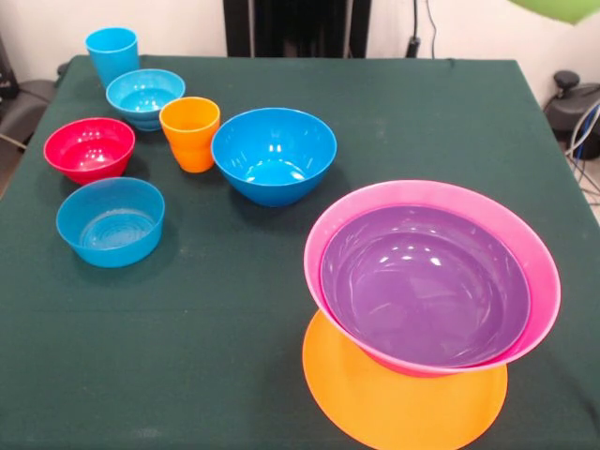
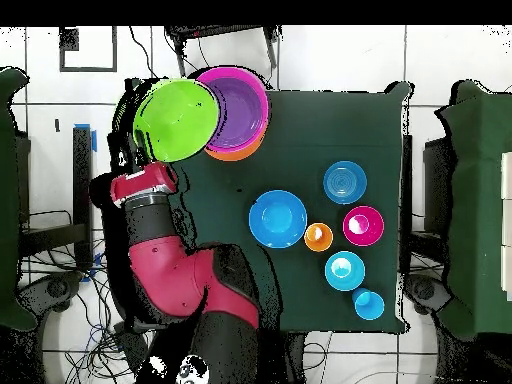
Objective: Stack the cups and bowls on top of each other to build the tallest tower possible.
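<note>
The tower stands at the front right of the table: a flat orange base bowl (image 1: 403,403), a pink bowl (image 1: 546,272) on it and a purple bowl (image 1: 427,286) nested inside. In the overhead view the purple bowl (image 2: 245,105) shows at the top. The green bowl (image 2: 177,120) hangs in the air beside it, partly over its edge, and only its rim (image 1: 562,7) shows in the front view. My gripper (image 2: 140,152) holds it at its rim, mostly hidden. The orange cup (image 1: 190,133) and light blue cup (image 1: 112,53) stand upright at the left.
A large blue bowl (image 1: 274,155) sits mid-table. A red bowl (image 1: 89,148) and two small light blue bowls (image 1: 144,97) (image 1: 111,221) sit at the left near the cups. My red arm (image 2: 170,265) reaches along the table's side.
</note>
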`<state>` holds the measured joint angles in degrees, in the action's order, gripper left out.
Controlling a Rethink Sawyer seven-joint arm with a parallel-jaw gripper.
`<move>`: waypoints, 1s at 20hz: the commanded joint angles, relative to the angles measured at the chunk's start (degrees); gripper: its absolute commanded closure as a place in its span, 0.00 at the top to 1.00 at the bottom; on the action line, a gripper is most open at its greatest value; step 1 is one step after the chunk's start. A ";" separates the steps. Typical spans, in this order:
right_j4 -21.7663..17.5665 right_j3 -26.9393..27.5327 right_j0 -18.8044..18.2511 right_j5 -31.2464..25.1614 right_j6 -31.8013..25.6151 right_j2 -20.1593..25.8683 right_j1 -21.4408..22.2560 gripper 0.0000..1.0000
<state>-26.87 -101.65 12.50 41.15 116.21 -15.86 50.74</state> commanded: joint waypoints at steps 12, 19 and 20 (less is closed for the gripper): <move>1.17 -4.55 -2.31 21.59 12.88 8.99 -12.45 0.00; 0.16 -3.99 -4.75 28.70 15.95 11.41 -15.46 0.00; -0.07 -3.96 -5.15 29.40 16.53 11.75 -15.69 0.00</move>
<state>-26.24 -103.55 10.11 67.07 119.30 -11.90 39.30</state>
